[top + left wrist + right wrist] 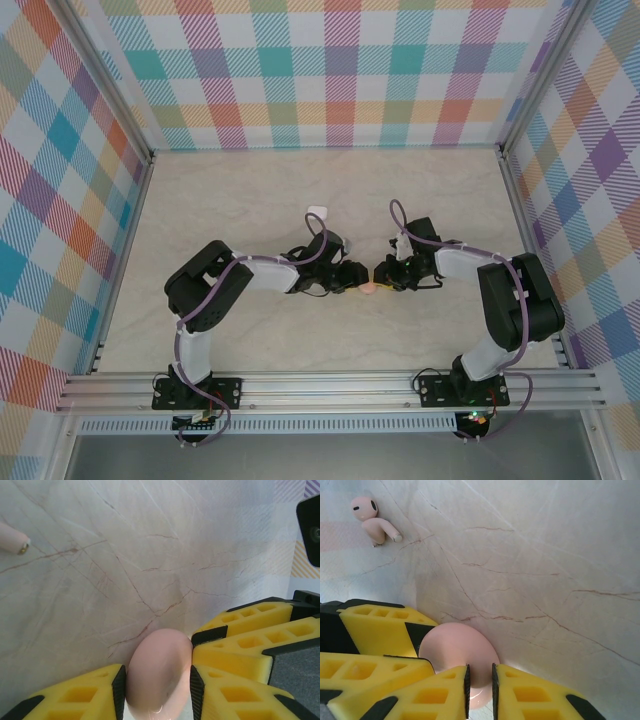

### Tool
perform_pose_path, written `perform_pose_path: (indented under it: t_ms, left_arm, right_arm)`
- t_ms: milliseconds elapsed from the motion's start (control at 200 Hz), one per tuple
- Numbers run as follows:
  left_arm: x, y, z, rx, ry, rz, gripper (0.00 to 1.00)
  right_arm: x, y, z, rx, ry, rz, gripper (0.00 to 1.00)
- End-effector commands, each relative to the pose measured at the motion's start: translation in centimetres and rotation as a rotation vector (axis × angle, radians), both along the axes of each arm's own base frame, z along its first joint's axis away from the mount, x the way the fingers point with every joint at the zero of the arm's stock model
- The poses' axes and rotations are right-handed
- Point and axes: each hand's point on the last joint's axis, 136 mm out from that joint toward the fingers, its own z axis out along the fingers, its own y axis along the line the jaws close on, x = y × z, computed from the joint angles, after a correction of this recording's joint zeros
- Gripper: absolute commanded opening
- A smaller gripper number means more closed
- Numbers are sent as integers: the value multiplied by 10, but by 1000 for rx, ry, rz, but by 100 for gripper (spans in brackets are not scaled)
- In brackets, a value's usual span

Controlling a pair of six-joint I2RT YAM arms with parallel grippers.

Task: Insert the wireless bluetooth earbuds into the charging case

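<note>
Plaid walls (330, 70) box in a pale marble table (250, 190). From above, the left gripper (352, 283) and right gripper (385, 275) meet nose to nose mid-table, with the pink case (369, 287) between them. I cannot tell whether it rests on the table. Well apart, up-table, lies a small white thing (318, 211) with a pink bit at its near edge, too small to name.

Left wrist: the left jaws are clamped on the case's two sides, pads flat against it. The right gripper's fingers (240, 640) crowd in at its right shoulder.

Right wrist: the right jaws stand almost together, nipping the case's near rim, which I judge to be the lid. The step looks like opening the case. The left should hold firm while the right swings the lid about its hinge in a small arc. A straight pull may make the glossy shell squirt out.

This view gives the whole earbud (370, 516), lying on its side well apart from the case. The left wrist cuts it off at the stem. The top view adds the white thing and the arms' layout, but is too coarse for the jaws.
</note>
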Motion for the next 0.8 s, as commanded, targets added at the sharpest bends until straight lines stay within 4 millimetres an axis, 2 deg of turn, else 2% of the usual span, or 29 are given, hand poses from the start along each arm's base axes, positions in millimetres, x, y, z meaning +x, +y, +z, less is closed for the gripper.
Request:
perform_pose_path:
  t_ms: [0,190,415,660,795]
  left_arm:
    - [-28,-8,-10,-21,96,-58,38]
    - [-27,-10,-11,-33,103,-50,37]
    - [-25,-9,-14,-32,102,-34,32]
    - [-18,-3,-17,-36,85,12,25]
    - [-11,4,-16,-45,71,41,24]
  right_arm:
    - [-11,-2,-13,-10,49,-11,21]
    - [-11,0,-10,4,48,-13,21]
    - [-11,2,-6,19,40,-12,21]
    - [-8,4,7,45,3,-18,24]
    - [-4,0,22,53,-43,-36,29]
